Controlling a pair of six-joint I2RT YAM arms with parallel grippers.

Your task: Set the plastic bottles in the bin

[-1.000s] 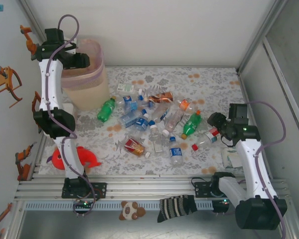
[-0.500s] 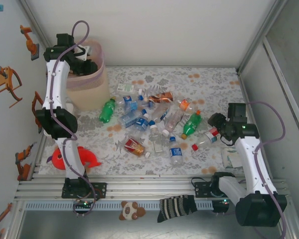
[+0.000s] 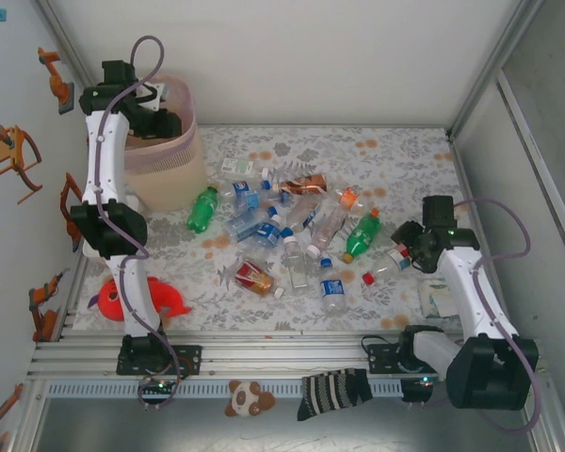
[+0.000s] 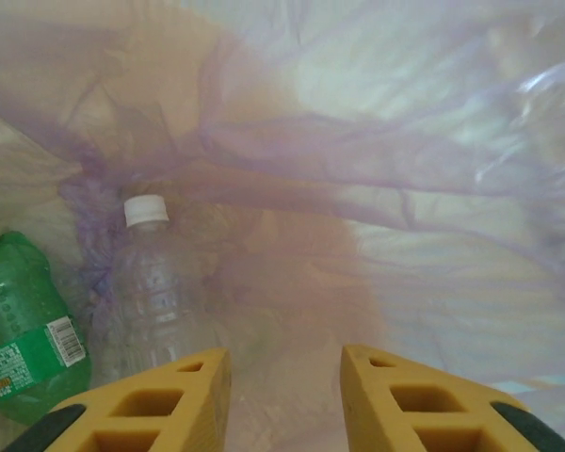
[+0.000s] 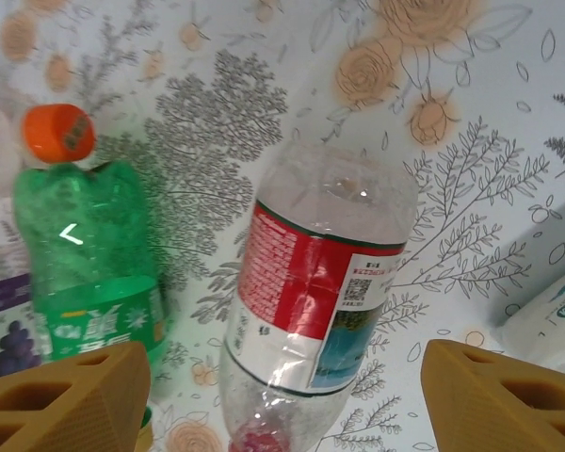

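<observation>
The bin [image 3: 172,177], beige with a pink liner, stands at the table's far left. My left gripper [image 3: 160,119] hangs over its mouth. In the left wrist view its yellow fingers [image 4: 285,363] stand open with nothing between them, above a clear white-capped bottle [image 4: 155,282] and a green bottle [image 4: 24,325] lying on the pink bag [image 4: 377,141]. Several plastic bottles [image 3: 282,226] lie scattered mid-table. My right gripper [image 3: 407,243] is open above a clear red-labelled bottle [image 5: 311,282], one finger on each side, not touching. A green orange-capped bottle [image 5: 85,254] lies beside it.
A green bottle [image 3: 201,208] lies close to the bin's base. A red toy shark [image 3: 141,297] sits by the left arm. A white box [image 3: 440,299] lies at the right, near the right arm. A striped sock [image 3: 334,391] and a plush panda [image 3: 248,398] rest on the front rail.
The left arm has shifted slightly, still over the bin's mouth. The right gripper has shifted slightly left and nearer, over the red-labelled bottle.
</observation>
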